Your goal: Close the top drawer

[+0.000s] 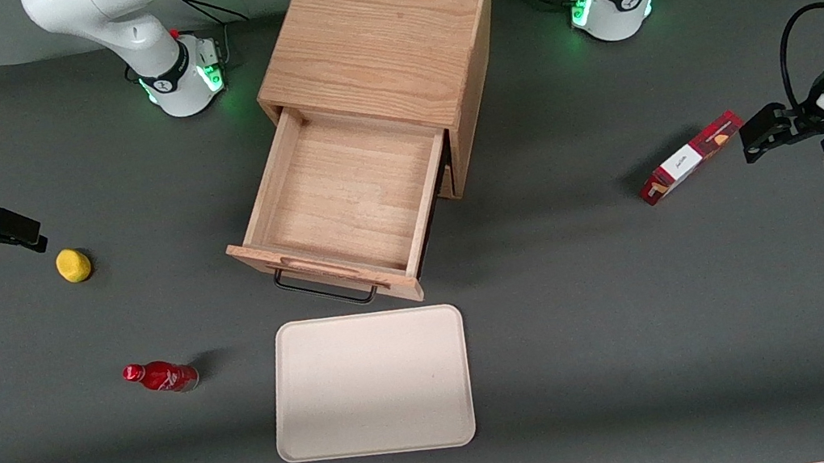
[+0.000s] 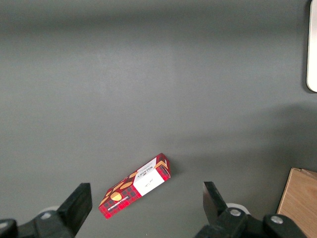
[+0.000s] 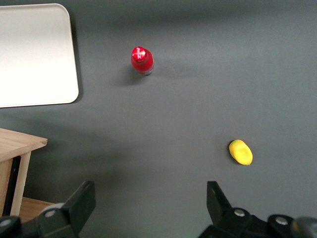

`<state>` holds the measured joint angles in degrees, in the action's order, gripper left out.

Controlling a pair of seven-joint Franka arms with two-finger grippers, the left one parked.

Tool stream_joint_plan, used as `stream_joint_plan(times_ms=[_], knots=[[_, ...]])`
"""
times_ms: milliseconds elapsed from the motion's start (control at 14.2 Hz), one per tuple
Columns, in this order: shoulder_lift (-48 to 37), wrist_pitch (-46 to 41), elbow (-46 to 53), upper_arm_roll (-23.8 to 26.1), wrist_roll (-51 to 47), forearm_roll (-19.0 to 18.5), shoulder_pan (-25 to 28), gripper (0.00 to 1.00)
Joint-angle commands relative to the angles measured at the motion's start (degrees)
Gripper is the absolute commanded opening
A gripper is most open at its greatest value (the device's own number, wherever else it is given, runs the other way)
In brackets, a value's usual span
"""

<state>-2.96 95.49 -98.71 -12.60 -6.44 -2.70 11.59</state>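
The right arm's black two-finger gripper [image 1: 19, 229] is hovering at the left edge of the front view, above the grey table [image 1: 639, 328] toward the working arm's end, its fingers [image 3: 81, 201] spread wide and gripping nothing, touching nothing. The small yellow lemon-shaped object [image 1: 73, 265] is lying on the table just beside it. The top drawer [image 1: 343, 205], a shallow light oak box with a black wire handle [image 1: 326, 292], is standing pulled far out of the light oak wooden cabinet [image 1: 382, 32] in the upper middle of the front view, well apart from the gripper. The cream rectangular tray [image 1: 371, 385] is lying in front of the drawer, and the red bottle [image 1: 161, 377] is sitting near the tray.
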Motion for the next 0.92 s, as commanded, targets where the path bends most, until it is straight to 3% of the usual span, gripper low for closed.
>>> stream_joint_plan(times_ms=[0, 846], knots=[[0.94, -0.83, 1.94, -0.41, 0.2, 0.94, 0.45, 1.0], [1.73, -1.62, 2.3, -0.24, -1.83, 1.65, 0.54, 1.0]])
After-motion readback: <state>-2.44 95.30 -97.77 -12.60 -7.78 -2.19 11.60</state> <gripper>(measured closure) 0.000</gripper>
